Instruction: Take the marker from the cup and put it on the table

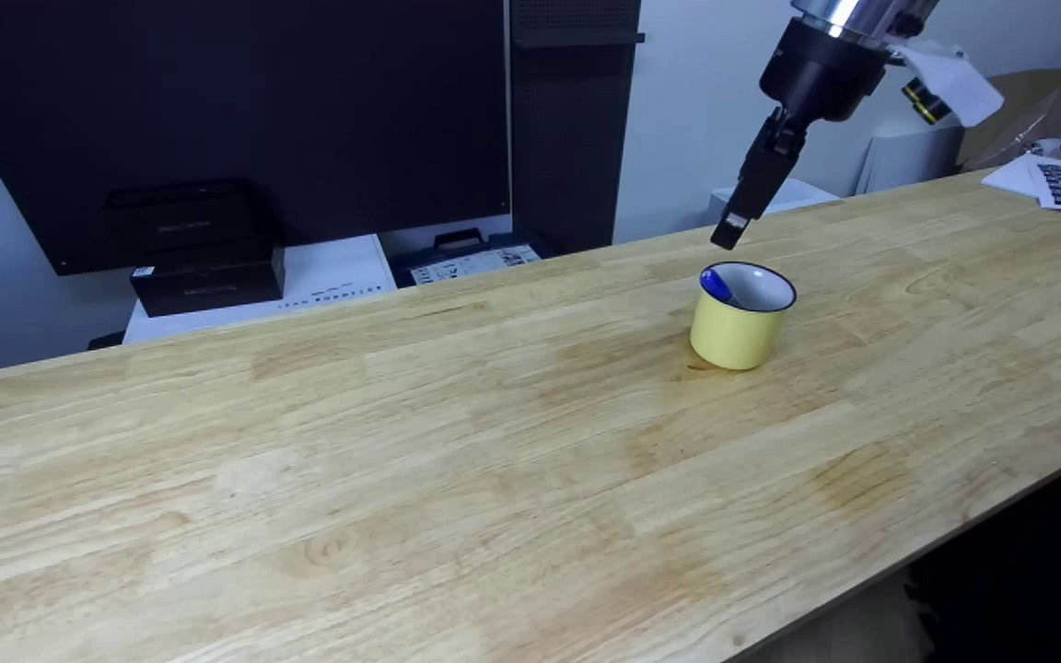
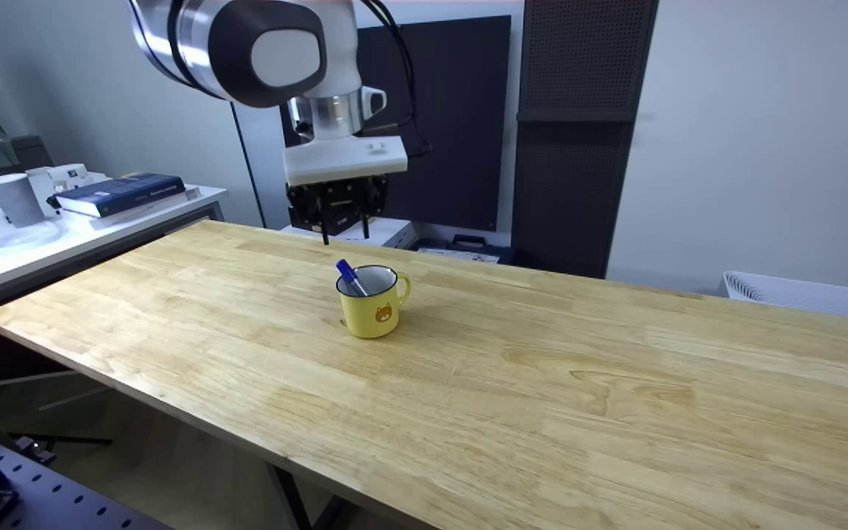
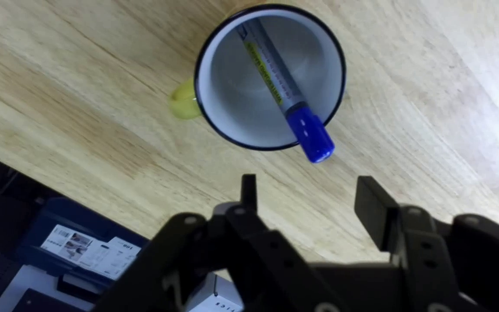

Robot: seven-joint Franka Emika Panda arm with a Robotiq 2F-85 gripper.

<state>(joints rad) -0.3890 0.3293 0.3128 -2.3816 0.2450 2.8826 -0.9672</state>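
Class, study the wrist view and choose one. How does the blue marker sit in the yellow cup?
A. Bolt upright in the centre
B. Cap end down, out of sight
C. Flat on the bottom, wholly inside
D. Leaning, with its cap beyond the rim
D: the marker slants across the cup, its blue cap jutting past the dark rim.

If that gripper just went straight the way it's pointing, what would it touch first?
Probably the marker, at its blue cap, which lines up roughly with the open gripper. Depth is hard to judge, so the cup might come first instead.
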